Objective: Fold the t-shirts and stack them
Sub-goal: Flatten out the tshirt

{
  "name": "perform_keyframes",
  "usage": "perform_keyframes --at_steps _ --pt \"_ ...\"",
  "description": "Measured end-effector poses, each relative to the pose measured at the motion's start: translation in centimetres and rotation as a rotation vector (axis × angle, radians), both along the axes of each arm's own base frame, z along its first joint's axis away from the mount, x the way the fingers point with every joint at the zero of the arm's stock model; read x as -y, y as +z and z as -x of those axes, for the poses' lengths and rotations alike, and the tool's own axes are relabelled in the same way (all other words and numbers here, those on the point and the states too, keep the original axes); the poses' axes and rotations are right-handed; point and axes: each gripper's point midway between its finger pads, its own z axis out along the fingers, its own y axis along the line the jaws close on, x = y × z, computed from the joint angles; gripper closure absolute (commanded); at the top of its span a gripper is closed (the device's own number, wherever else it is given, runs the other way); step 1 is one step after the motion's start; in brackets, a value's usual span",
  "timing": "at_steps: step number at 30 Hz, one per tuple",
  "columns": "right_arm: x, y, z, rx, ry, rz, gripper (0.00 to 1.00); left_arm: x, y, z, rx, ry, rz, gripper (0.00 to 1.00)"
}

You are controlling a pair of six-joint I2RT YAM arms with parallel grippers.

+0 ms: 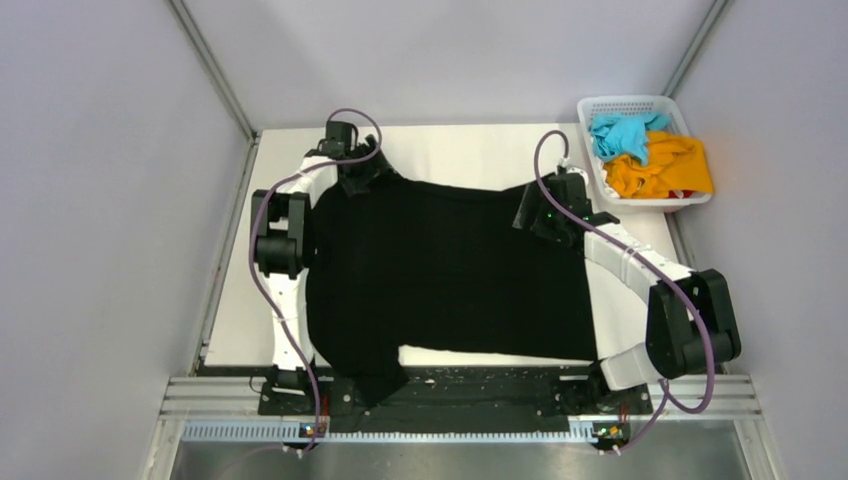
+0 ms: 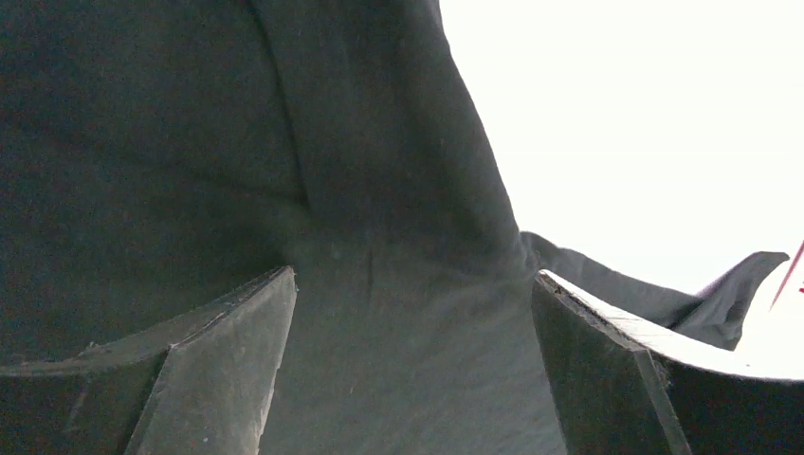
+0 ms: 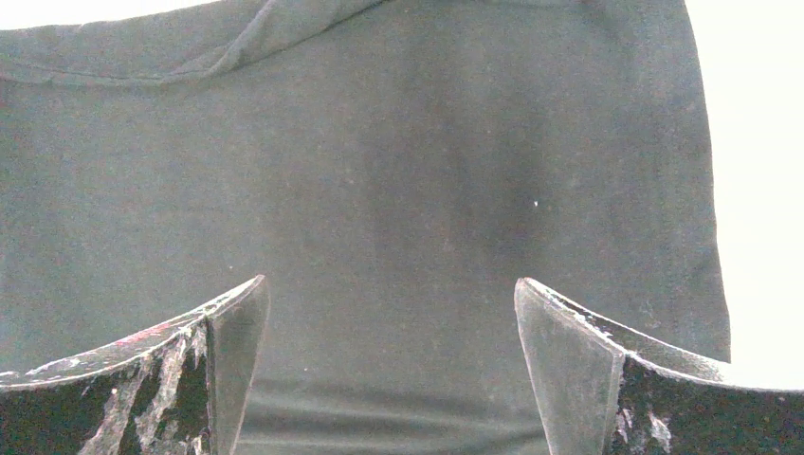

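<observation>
The black t-shirt (image 1: 445,270) lies spread flat across the white table, one sleeve hanging over the near edge at the lower left. My left gripper (image 1: 360,175) is open over the shirt's far left corner; in the left wrist view its jaws stand wide apart above the black fabric (image 2: 408,313). My right gripper (image 1: 540,212) is open over the shirt's far right corner; in the right wrist view the fabric (image 3: 389,218) lies flat between its spread jaws. The turquoise-blue t-shirt (image 1: 625,133) and the orange-yellow t-shirt (image 1: 662,168) lie crumpled in the white basket (image 1: 590,150).
The white lattice basket stands at the table's far right corner. Grey walls close in on both sides. A metal rail (image 1: 460,400) with the arm bases runs along the near edge. Bare white table (image 1: 470,150) shows beyond the shirt.
</observation>
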Motion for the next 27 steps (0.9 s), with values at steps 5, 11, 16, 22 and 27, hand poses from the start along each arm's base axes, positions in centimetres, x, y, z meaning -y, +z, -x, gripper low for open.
perform_keyframes --at_steps 5,11,16,22,27 --pt "0.8 -0.1 -0.2 0.000 -0.017 0.013 0.01 0.4 0.0 -2.4 0.051 0.007 0.044 0.01" --pt "1.6 -0.1 -0.3 0.001 -0.036 0.027 0.01 1.5 0.5 -4.7 0.104 -0.002 0.114 0.01" --pt "2.0 -0.3 -0.4 -0.005 -0.045 0.033 0.01 3.1 1.3 -6.8 0.163 -0.014 0.221 0.01" --pt "2.0 -0.4 -1.2 -0.010 -0.054 0.039 0.01 4.5 3.1 -10.6 0.275 -0.004 0.329 0.01" --pt "2.1 -0.2 -2.1 -0.005 -0.062 0.040 0.01 5.6 5.8 -15.6 0.441 0.003 0.412 0.01"
